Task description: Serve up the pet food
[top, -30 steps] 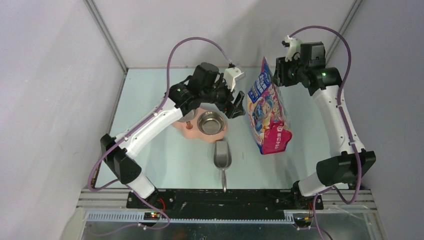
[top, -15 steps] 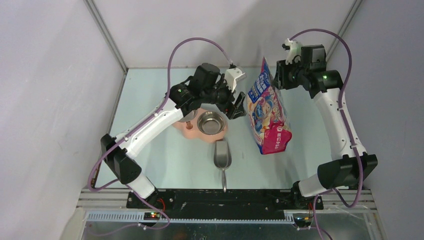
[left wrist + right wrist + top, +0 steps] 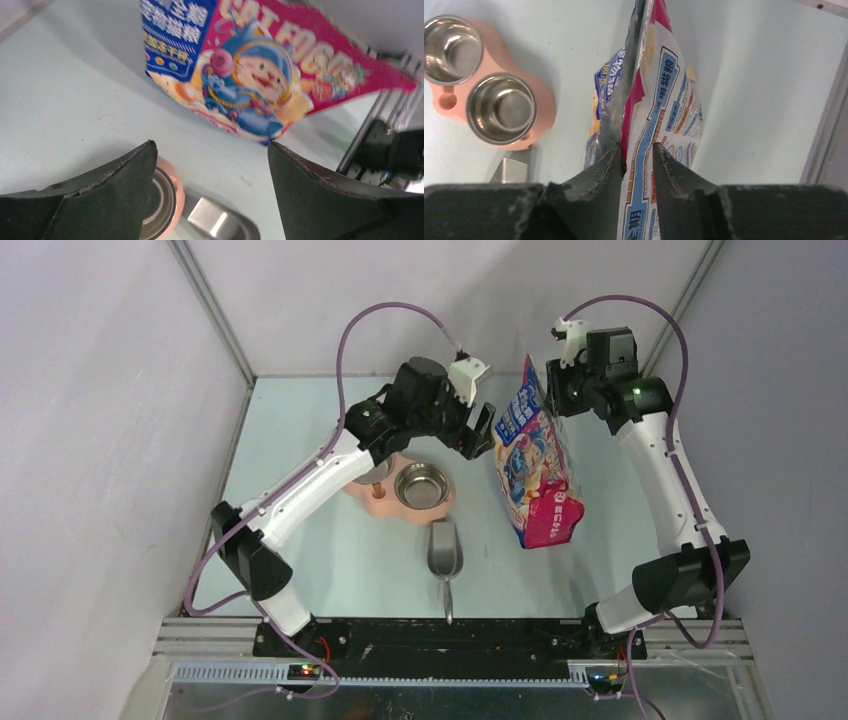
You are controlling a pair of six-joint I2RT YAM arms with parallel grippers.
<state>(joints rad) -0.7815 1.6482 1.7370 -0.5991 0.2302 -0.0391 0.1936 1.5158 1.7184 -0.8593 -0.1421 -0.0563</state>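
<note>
The pale table is the biggest thing here. On its right half stands the blue-and-pink cat-food bag, upright and leaning a little. No pet food is showing anywhere, not in a bowl and not in the scoop, so I take it all to be inside that bag.

The right gripper comes down on the bag's top edge. Its two fingers sit either side of one wall of the mouth and are closing on the film between them, as far as the wrist view shows. The left gripper hangs just beside the bag's printed face with its fingers spread wide and nothing between them.

Below the left gripper is the pink feeder, with two steel bowls, both bare (shiny right to the bottom). The grey metal scoop lies near the feeder on the side towards the arms, with neither gripper touching it.

I'd expect the pet food to be light, dry and loose, hard little bits that roll and scatter, so fingers could not hold it. It has to travel in the scoop or pour from the bag. The bag looks soft and slippery, so the top edge is the place to hold it. Whatever food there is sits below the right gripper, inside the film, and well apart from the bowls.
</note>
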